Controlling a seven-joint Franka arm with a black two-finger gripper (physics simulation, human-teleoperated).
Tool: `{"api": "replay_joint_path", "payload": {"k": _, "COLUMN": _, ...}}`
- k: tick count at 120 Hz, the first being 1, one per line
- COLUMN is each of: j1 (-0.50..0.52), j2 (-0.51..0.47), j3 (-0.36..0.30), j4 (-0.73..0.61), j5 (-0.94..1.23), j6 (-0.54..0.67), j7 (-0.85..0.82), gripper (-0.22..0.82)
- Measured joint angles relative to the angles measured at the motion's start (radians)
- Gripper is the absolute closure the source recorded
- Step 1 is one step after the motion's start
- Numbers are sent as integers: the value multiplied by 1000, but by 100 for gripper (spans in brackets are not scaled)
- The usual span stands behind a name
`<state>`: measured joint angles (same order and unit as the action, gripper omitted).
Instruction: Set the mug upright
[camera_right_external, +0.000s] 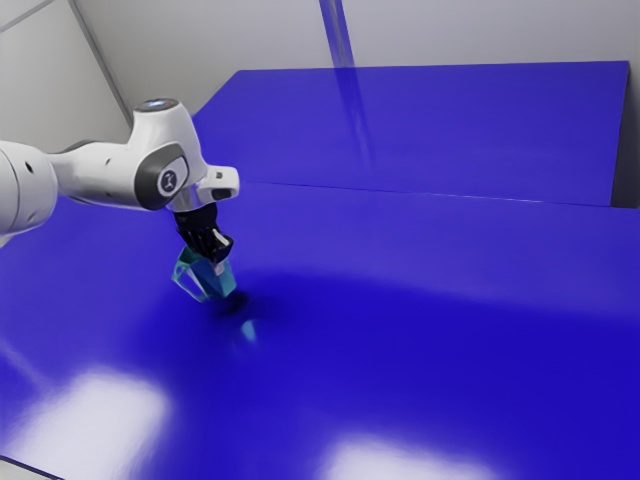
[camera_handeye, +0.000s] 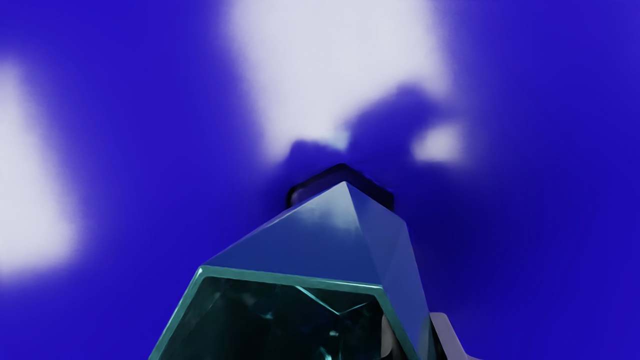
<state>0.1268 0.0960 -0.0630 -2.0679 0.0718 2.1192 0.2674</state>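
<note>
The gripper (camera_right_external: 218, 258) is low over the table, at the top of a translucent teal mug (camera_right_external: 217, 283). The mug leans, with its handle toward the exterior view's left and a dark shadow beside its lower end. In the wrist view the faceted mug (camera_handeye: 320, 235) has its open mouth toward the hand. The gripper (camera_handeye: 414, 336) is shut on its wall, one finger outside and the other seen within the rim. The mug's handle and part of its mouth are hidden there.
The glossy blue table (camera_right_external: 430, 280) carries bright light reflections and a soft shadow. Behind it stand a raised blue panel (camera_right_external: 440, 120) and pale walls.
</note>
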Motion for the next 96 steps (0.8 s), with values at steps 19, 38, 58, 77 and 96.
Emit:
{"api": "replay_joint_path", "payload": {"k": 19, "j1": -24, "j2": 35, "j3": 0, "j4": 2, "j5": 9, "j6": 21, "j7": -45, "gripper": 78}}
{"api": "replay_joint_path", "payload": {"k": 38, "j1": -24, "j2": 67, "j3": 0, "j4": 4, "j5": 12, "j6": 43, "j7": -80, "gripper": 78}}
{"api": "replay_joint_path", "payload": {"k": 58, "j1": -27, "j2": 75, "j3": -1, "j4": 6, "j5": 12, "j6": 55, "j7": -109, "gripper": 75}}
{"api": "replay_joint_path", "payload": {"k": 77, "j1": -36, "j2": 35, "j3": -5, "j4": 3, "j5": 3, "j6": 53, "j7": -120, "gripper": 40}}
{"api": "replay_joint_path", "payload": {"k": 96, "j1": -37, "j2": -64, "j3": -8, "j4": 1, "j5": -7, "j6": 24, "j7": -125, "gripper": 19}}
